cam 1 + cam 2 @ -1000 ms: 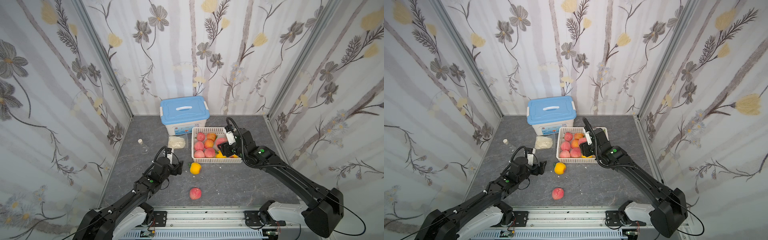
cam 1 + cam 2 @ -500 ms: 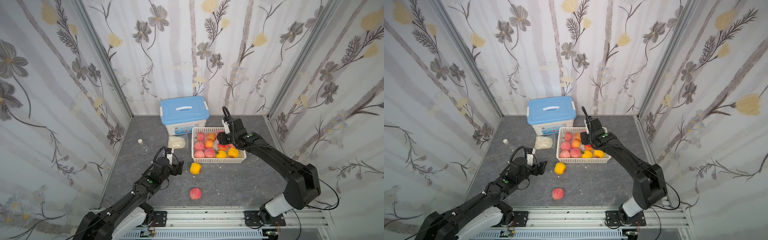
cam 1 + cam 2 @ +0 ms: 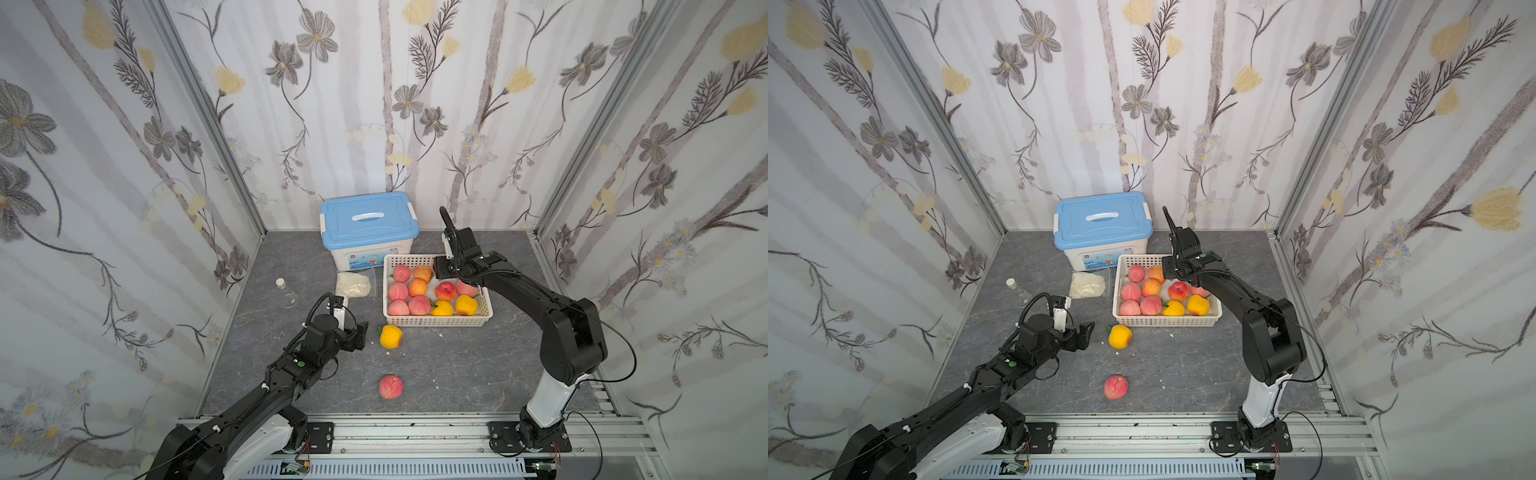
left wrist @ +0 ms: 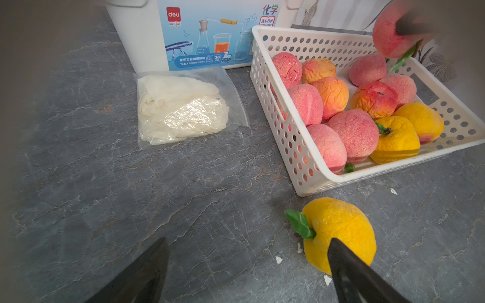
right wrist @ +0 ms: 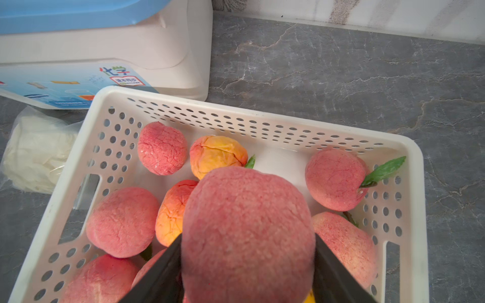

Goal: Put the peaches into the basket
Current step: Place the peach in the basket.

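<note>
our right pincer (image 5: 248, 246) clasps a pink peach (image 5: 246, 210) above the basket (image 5: 418, 199); our left pincer (image 4: 248, 244) hangs released beside a yellow peach (image 4: 341, 225) on the table (image 4: 131, 196).

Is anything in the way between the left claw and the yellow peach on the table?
No, nothing visible. The open left gripper faces the yellow peach with only bare grey table between them.

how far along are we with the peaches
Done: about ten peaches sit in the basket. In hand: the right gripper grips one held peach above the basket. Left: the yellow peach by the open left gripper and a loose pink peach, both on the table.
</note>
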You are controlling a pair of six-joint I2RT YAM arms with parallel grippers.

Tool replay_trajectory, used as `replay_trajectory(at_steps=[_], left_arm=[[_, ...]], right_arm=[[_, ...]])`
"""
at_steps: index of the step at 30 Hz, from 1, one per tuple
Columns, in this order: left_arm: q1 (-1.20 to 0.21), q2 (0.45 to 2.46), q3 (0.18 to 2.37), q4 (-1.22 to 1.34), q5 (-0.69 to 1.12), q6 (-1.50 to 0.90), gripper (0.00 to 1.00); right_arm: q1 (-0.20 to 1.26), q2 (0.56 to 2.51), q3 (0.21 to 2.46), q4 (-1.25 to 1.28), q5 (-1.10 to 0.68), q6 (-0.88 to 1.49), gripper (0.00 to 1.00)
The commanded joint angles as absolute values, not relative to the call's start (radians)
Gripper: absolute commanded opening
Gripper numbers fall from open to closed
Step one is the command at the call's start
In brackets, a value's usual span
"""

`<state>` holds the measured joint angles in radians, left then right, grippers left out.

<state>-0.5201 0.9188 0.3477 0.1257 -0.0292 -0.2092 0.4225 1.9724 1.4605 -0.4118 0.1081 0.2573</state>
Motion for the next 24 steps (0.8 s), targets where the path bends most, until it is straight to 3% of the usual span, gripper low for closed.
replay_trajectory(at_steps=[1,17,24], left_arm=[[-0.519,0.914,0.348,0.147,-0.029,-0.192,0.95],[-0.52,0.908,0.349,0.143,-0.031,-0.19,0.96],[-0.519,0.908,0.349,0.141,-0.029,-0.189,0.96]], right_arm=[[0.411,2.018,1.502,-0.409,0.121,0.263,0.6],[0.387,2.188,1.599,-0.438,0.15,0.277,0.64],[0.381,2.217,1.615,-0.441,0.146,0.279,0.72]])
